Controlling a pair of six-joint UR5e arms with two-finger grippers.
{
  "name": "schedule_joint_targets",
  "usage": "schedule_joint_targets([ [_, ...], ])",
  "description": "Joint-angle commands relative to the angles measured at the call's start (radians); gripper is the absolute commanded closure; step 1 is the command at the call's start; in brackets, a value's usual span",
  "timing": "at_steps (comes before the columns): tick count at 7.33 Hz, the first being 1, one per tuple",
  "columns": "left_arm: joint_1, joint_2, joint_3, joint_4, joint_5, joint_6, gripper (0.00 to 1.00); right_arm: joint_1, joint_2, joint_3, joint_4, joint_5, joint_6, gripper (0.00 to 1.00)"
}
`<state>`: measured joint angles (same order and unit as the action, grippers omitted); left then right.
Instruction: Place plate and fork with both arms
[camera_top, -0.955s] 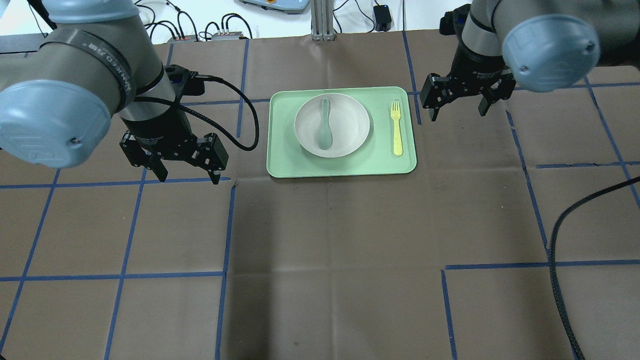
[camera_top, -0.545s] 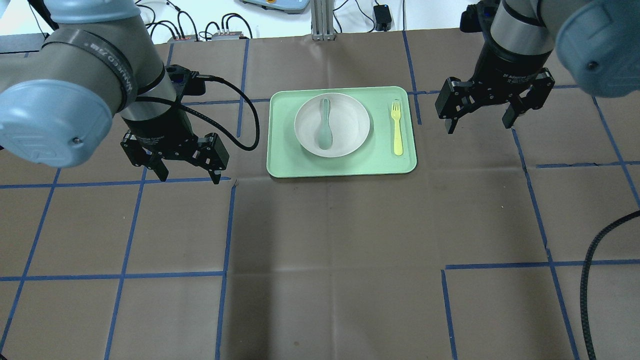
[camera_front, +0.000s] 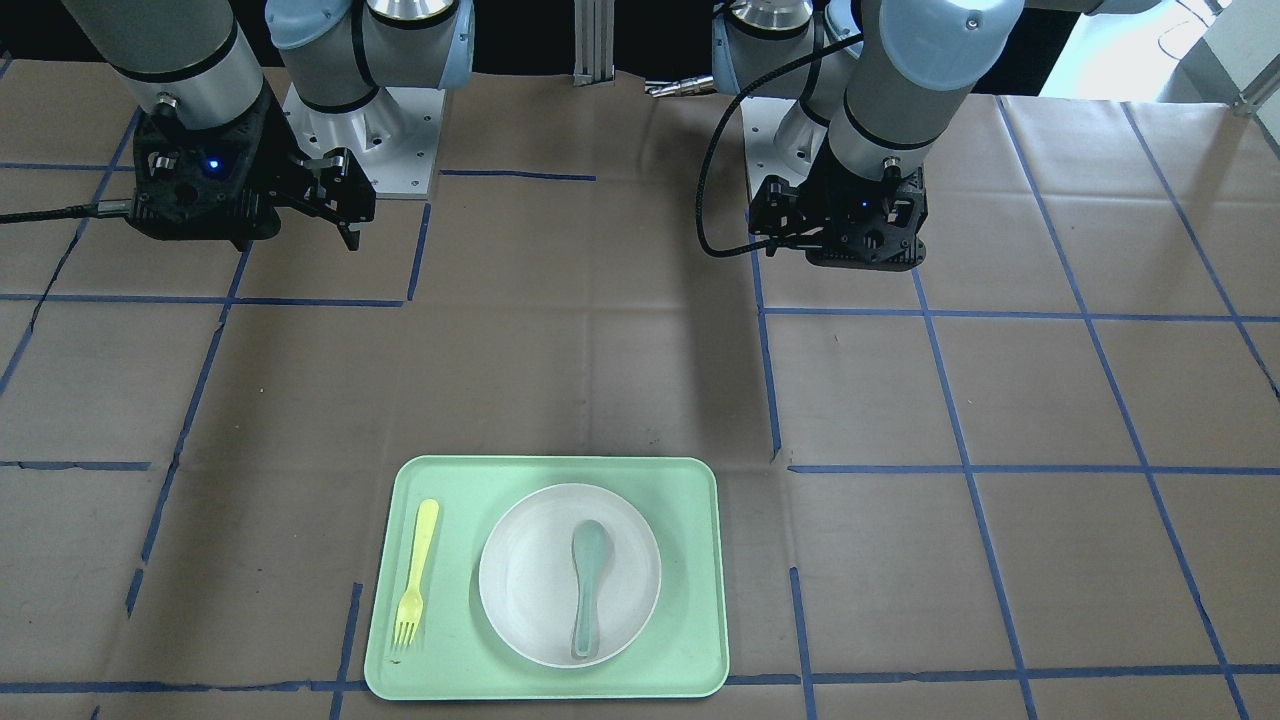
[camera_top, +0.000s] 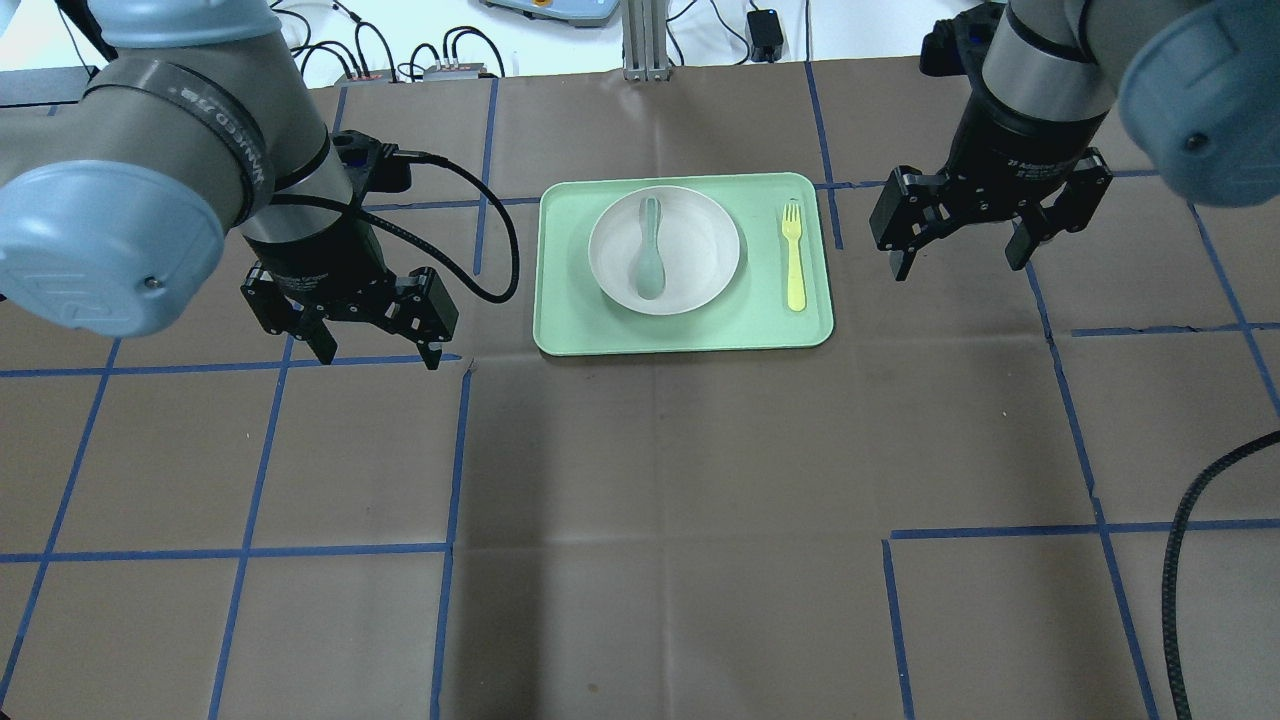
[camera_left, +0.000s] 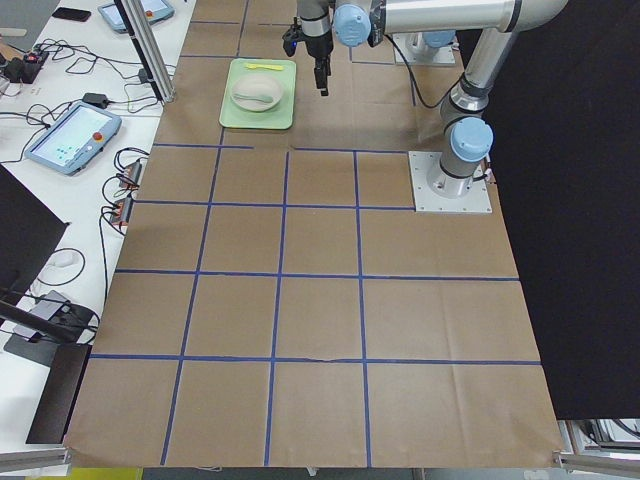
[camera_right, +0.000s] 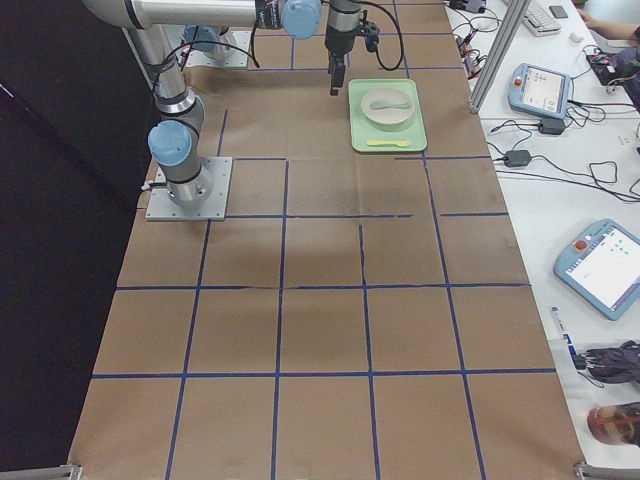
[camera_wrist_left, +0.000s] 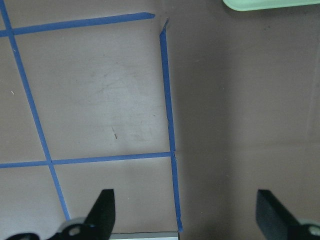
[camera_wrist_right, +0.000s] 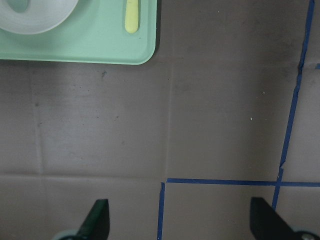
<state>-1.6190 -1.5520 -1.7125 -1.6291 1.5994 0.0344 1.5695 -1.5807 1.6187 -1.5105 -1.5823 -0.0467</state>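
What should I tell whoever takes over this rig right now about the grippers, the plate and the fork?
Left gripper: open, empty, over the table on the tray's left side.
Right gripper: open, empty, over the table just off the tray's right edge.
Plate: on the mint-green tray, with a grey-green spoon lying in it.
Fork: flat on the tray, right of the plate, not touching it, tines pointing away from the robot.
Done: plate and fork both sit on the tray; neither is held.
Left: apparently nothing to place; check the layout, then park the arms.

Left tool (camera_top: 378, 357) spread wide, empty; right tool (camera_top: 957, 266) same, pointing down.
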Motion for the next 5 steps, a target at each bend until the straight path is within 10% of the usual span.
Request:
schedule_joint_targets([
  [1,0.001,0.013,0.002,-0.006,0.025,0.001,0.00,0.000,0.001,0.017,-0.039,0.001,-0.001,0.00],
  [5,0.001,0.006,0.002,-0.001,0.014,-0.001,0.00,0.000,0.004,0.009,-0.039,-0.007,-0.001,0.00],
])
